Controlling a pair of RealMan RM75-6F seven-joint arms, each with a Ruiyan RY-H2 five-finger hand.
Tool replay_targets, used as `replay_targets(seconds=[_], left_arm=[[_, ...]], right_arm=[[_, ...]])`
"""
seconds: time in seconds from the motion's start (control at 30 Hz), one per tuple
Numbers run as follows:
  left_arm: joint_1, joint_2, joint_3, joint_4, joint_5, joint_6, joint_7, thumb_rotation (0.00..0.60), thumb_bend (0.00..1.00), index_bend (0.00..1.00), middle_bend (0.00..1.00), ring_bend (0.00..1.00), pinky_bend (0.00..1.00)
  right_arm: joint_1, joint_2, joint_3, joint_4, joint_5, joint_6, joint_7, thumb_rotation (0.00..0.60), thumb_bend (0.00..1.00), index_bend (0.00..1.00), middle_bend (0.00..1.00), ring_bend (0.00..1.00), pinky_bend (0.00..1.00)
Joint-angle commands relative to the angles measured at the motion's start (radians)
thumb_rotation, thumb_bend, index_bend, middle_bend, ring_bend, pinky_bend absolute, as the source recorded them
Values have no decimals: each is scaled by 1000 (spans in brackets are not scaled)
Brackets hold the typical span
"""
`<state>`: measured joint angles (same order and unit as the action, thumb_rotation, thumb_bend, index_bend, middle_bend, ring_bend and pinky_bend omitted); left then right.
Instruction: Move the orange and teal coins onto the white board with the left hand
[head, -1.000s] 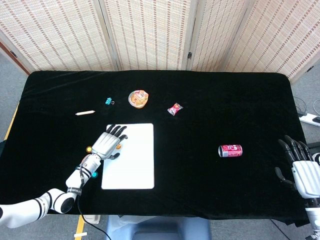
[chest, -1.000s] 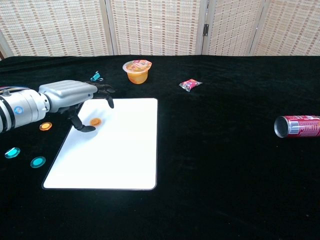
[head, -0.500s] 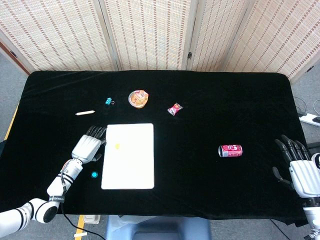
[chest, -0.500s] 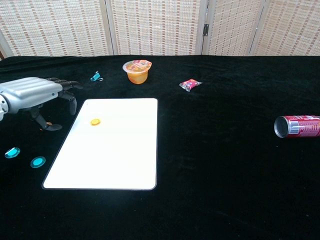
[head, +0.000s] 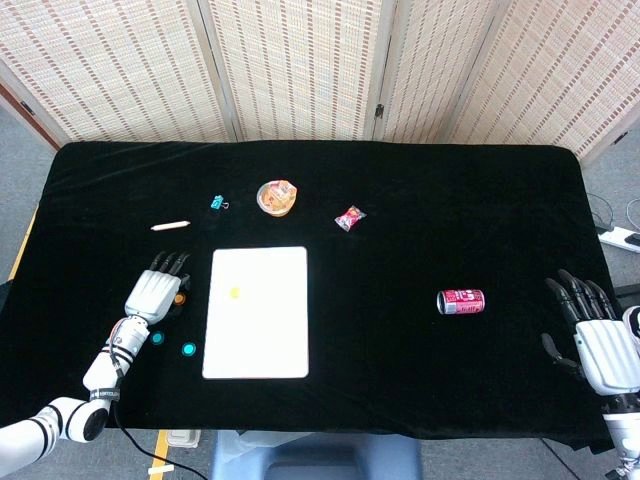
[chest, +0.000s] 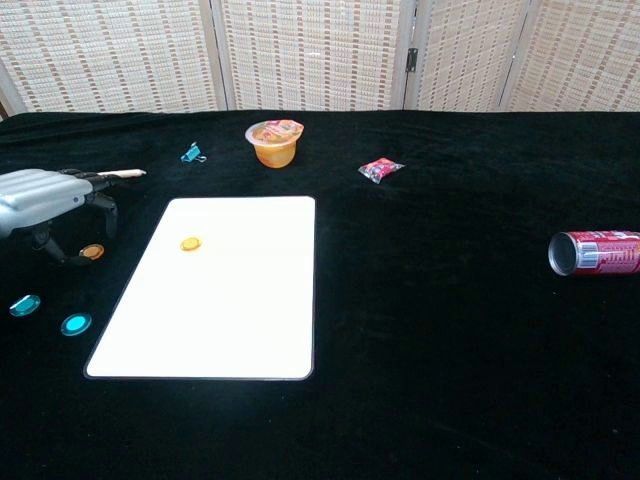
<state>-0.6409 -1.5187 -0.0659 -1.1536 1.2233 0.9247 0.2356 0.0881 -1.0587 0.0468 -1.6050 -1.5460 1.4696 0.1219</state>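
The left hand (chest: 45, 195) hangs over the bench (chest: 450, 350), its fingers (chest: 100, 200) loosely curled and holding nothing, an orange coin (chest: 92, 252) just beneath them. Two teal coins (chest: 75, 324) lie nearer. Another orange coin (chest: 190, 244) sits on the white board (chest: 220, 310). The right hand (head: 600, 340) rests spread and empty. Writing on the red can (chest: 595, 253) is unreadable.

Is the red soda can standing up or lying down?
Lying down. The red soda can rests on its side on the black table, its round end facing left.
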Motion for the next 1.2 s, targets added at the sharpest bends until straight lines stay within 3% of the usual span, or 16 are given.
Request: replay_targets(seconds=[0.03,0.97,1.2], left_arm=[[2,-10,-1,17,5,-5,-11,600,354,449,50,0,0],[9,-26,-14,57,3,-44,-34,600,396,515,50,0,0],[6,6,-24,-1,20,-35,-57,600,405,520,50,0,0]], right_arm=[[-1,0,0,0,1,1,-1,600,458,0,10,0,0],[-10,3,-2,-6,2,13,-3,600,459,0,10,0,0],[-12,5,-1,-9,2,17,-5,600,459,0,10,0,0]])
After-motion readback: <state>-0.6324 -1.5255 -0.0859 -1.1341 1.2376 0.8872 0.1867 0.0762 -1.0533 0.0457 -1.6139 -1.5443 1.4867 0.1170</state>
